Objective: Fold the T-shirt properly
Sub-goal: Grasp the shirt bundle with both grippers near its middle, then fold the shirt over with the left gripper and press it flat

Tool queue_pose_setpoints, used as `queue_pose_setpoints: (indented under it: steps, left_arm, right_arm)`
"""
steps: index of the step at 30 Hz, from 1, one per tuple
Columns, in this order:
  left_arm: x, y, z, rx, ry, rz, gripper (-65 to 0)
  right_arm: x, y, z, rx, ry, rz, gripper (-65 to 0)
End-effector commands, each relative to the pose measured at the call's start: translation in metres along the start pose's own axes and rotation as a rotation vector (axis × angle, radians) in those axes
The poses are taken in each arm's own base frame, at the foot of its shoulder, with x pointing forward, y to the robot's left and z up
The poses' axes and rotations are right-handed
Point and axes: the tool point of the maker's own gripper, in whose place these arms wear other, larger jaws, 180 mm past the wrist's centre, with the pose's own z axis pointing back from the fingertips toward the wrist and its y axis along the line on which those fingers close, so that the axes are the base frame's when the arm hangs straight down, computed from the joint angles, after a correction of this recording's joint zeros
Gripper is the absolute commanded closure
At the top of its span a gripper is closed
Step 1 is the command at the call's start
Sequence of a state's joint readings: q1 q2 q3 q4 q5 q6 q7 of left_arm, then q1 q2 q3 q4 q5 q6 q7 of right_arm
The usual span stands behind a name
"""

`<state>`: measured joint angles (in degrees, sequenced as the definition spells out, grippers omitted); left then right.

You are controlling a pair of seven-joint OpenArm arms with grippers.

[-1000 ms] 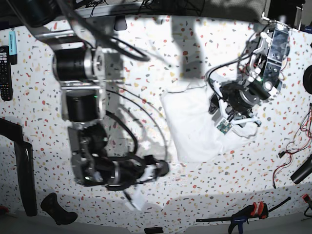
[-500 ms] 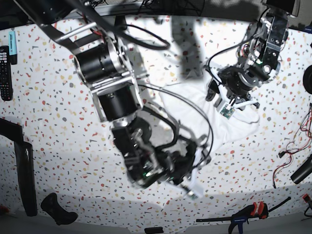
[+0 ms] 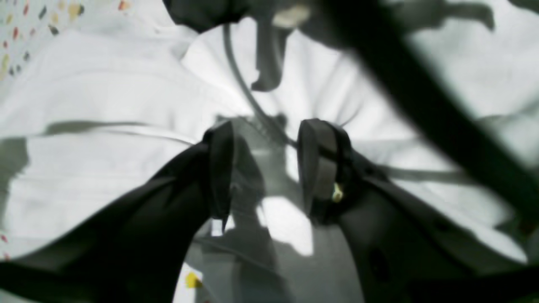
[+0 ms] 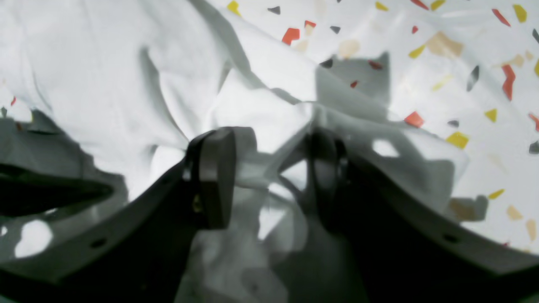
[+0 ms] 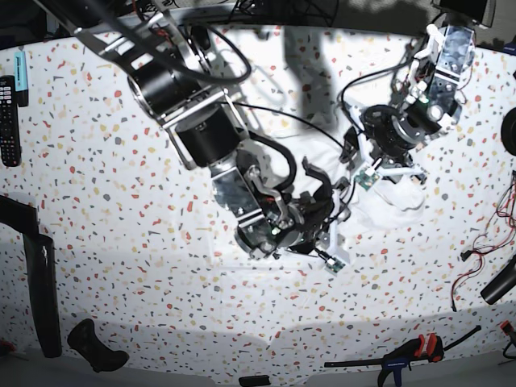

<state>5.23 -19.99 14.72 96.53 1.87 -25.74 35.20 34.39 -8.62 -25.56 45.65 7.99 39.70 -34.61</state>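
- Swinging in from the base view's left, the right arm now reaches across the middle of the bench (image 5: 97,201) until its wrist covers much of the T-shirt (image 5: 399,197); a second ago it hung well to the left of the cloth, which then lay as an uneven, partly rumpled sheet.
- By now the T-shirt is a rumpled white heap right of centre on the speckled bench, mostly hidden under both arms, so its long axis cannot be read with any confidence.
- Right claw (image 4: 269,176): jaws parted, with a bunched fold of the shirt (image 4: 261,105) rising between and just beyond the fingers; whether they pinch it or merely straddle it, I cannot tell.
- Left claw (image 3: 265,168): jaws likewise apart, hanging over smooth cloth (image 3: 105,160), with a cable crossing the gap; nothing is plainly caught between the pads.
- In the base view the claws sit close together over the shirt's middle, the left above the right, with the garment spreading out to both sides.
- My judgement: the coming move turns on a diagonal, each claw taking the cloth edge nearest it, the right arm at the near-left side, the left arm at the far-right.
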Motion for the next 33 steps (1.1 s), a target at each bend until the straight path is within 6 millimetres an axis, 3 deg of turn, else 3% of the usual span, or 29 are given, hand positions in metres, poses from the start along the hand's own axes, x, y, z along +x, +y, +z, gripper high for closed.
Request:
queue_pose_setpoints:
  steps: [1,5,10,17,23,28,33]
  left_arm:
    - [-0.005,0.02,0.007,0.047,0.015,-0.049,-25.4]
    - [-0.007,0.05,0.022,0.089,-0.043,-0.133,-25.4]
    - [-0.004,0.082,0.035,0.171,-0.082,-0.173,-25.4]
    - [0.011,0.074,0.032,0.16,-0.153,-0.153,-25.4]
    - [0.027,0.083,0.031,0.201,-0.189,-0.134,-25.4]
    - [0.036,0.081,0.029,0.197,-0.215,-0.115,-25.4]
    - [0.045,0.062,0.022,0.145,-0.245,-0.086,-25.4]
  right_arm:
    - [0.016,-0.005,0.009,-0.001,-0.029,0.01,-28.4]
    - [0.015,-0.002,0.025,0.005,-0.085,-0.002,-23.4]
    - [-0.011,0.011,0.035,-0.002,-0.057,0.011,-23.4]
    - [-0.056,0.059,0.031,0.089,-0.023,-0.064,-23.4]
    - [-0.07,0.106,0.048,0.219,-0.093,-0.164,-23.4]
    - [-0.071,0.114,0.069,0.203,-0.1,-0.109,-23.4]
    - [-0.049,0.111,0.091,0.163,-0.152,-0.037,-23.4]
